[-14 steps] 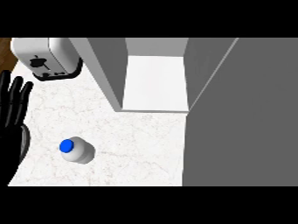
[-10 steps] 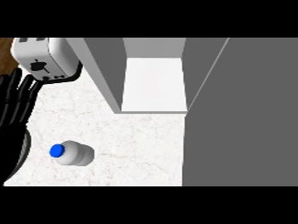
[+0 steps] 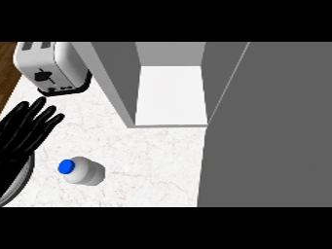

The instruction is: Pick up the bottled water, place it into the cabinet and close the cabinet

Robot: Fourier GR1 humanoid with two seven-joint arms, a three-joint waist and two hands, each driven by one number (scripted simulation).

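Bottled water (image 3: 81,171) shifted left on white marble counter (image 3: 154,155).

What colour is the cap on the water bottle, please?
Blue, on the bottle's cap, seen in the head view.

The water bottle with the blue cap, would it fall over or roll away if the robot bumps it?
Probably. The bottled water stands upright on the smooth counter, so a bump could tip it. Its round body would then likely roll. The left hand is open beside it.
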